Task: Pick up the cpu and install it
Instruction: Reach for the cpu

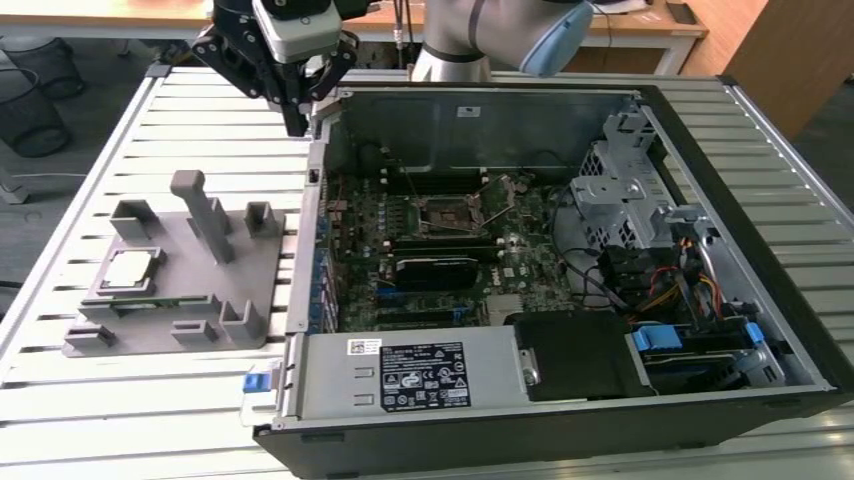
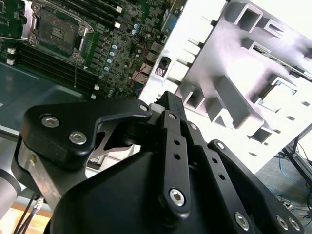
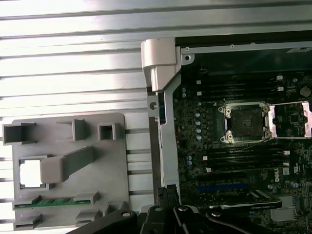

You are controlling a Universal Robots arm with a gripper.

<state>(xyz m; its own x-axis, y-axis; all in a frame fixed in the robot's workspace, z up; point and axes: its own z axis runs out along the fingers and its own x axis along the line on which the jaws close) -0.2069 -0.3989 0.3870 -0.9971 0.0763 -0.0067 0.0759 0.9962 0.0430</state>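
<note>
Slatted metal tabletop [image 1: 200,110] fills the scene, with a wooden desk behind it and wire baskets on the floor at the exterior view's left. On the slats stand two things side by side: a grey fixture [image 1: 200,320] and an open computer case [image 1: 747,300], lying on its side with the motherboard [image 1: 534,270] facing up.

The cpu [image 1: 130,268] lies flat in a square recess of the fixture, on the side away from the case; in the first wrist view it shows as a bright white square [image 3: 30,173]. A green memory stick [image 3: 53,201] sits in a slot just beside it. An upright grey post [image 1: 200,210] rises from the fixture between the cpu and the case.

The gripper [image 1: 296,122] hangs above the table at the far corner of the case, on the exterior view's left, pointing down. Its fingers are pressed together with nothing between them (the first wrist view shows the tips meeting [image 3: 168,195]). It is well apart from the cpu and touches nothing.

On the motherboard the socket [image 3: 242,122] stands open – its metal load plate [image 3: 290,119] is swung to one side – and it holds no chip.
</note>
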